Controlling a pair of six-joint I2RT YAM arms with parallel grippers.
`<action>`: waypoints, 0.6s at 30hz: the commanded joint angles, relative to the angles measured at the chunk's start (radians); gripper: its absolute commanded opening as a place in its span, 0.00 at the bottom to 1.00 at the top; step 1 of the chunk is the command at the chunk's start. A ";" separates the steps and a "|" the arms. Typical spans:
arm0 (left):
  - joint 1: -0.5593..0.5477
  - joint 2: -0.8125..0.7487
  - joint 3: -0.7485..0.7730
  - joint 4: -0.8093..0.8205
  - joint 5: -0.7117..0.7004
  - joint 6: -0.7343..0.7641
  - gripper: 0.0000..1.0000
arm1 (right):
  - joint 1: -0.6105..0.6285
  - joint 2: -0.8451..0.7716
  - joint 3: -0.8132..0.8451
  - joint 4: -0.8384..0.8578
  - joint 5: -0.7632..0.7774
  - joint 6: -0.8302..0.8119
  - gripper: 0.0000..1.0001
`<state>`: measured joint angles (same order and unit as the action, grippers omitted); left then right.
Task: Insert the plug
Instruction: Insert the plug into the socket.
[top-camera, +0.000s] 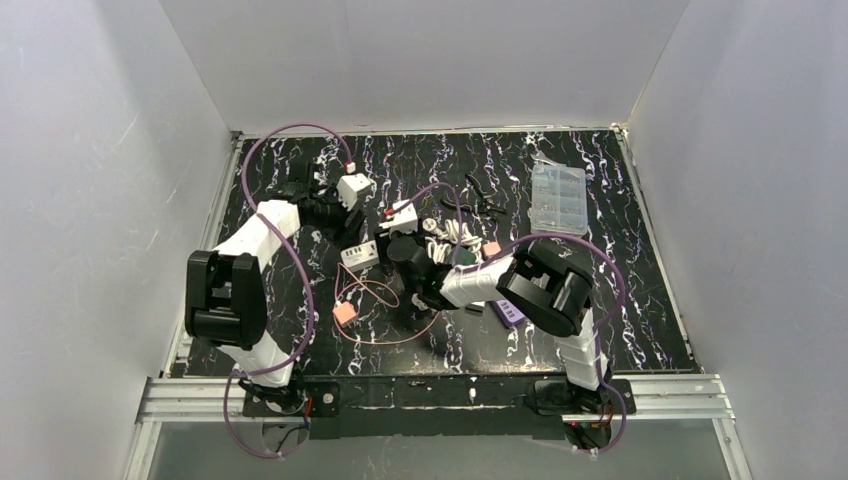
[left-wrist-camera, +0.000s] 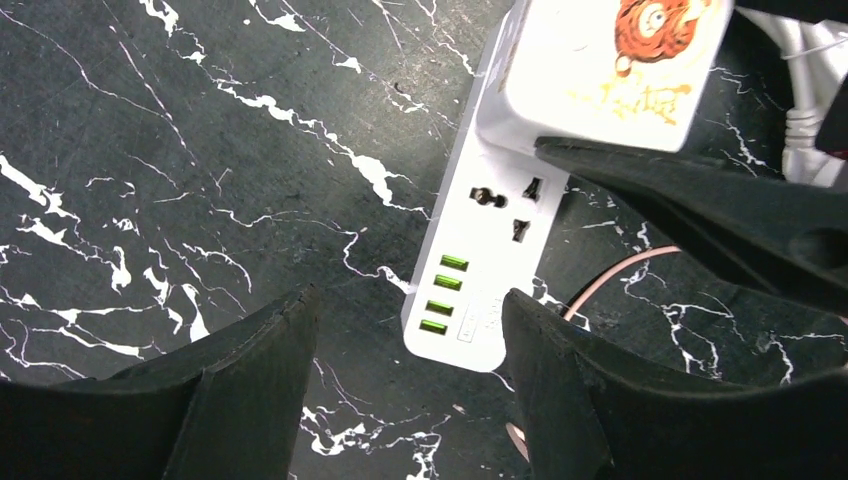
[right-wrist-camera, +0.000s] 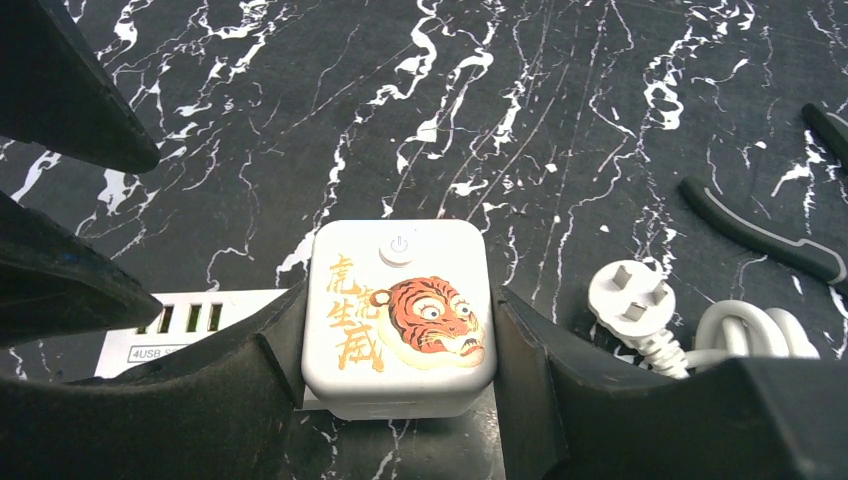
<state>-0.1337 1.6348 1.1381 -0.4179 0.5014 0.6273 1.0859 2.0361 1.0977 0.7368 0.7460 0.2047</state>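
Observation:
A white cube-shaped plug with a tiger picture (right-wrist-camera: 400, 318) sits on the end of a white power strip (left-wrist-camera: 480, 260). My right gripper (right-wrist-camera: 395, 345) is shut on this plug, one finger pressed on each side. The plug (left-wrist-camera: 610, 65) covers the far end of the strip, and one free socket and several green USB ports show below it. My left gripper (left-wrist-camera: 408, 300) is open above the strip's near end and holds nothing. From above, the plug (top-camera: 400, 216) and the strip (top-camera: 360, 256) lie mid-table between both grippers.
A loose white three-pin plug (right-wrist-camera: 630, 298) with a coiled cord lies right of the cube, with black pliers (right-wrist-camera: 760, 235) beyond. A pink block (top-camera: 344, 312) with thin wire, a purple item (top-camera: 508, 313) and a clear box (top-camera: 558, 197) lie around. White walls enclose the table.

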 joint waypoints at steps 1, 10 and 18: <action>0.015 -0.073 0.029 -0.069 0.025 -0.024 0.66 | 0.035 0.085 0.031 -0.189 -0.093 0.053 0.43; 0.067 -0.113 0.040 -0.092 -0.076 -0.040 0.65 | 0.034 0.143 0.200 -0.229 -0.179 0.013 0.46; 0.092 -0.152 0.028 -0.130 -0.073 -0.033 0.66 | 0.012 0.073 0.215 -0.278 -0.187 0.009 0.88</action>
<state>-0.0486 1.5391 1.1458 -0.5003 0.4244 0.5941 1.1007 2.1391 1.3148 0.5827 0.6090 0.2104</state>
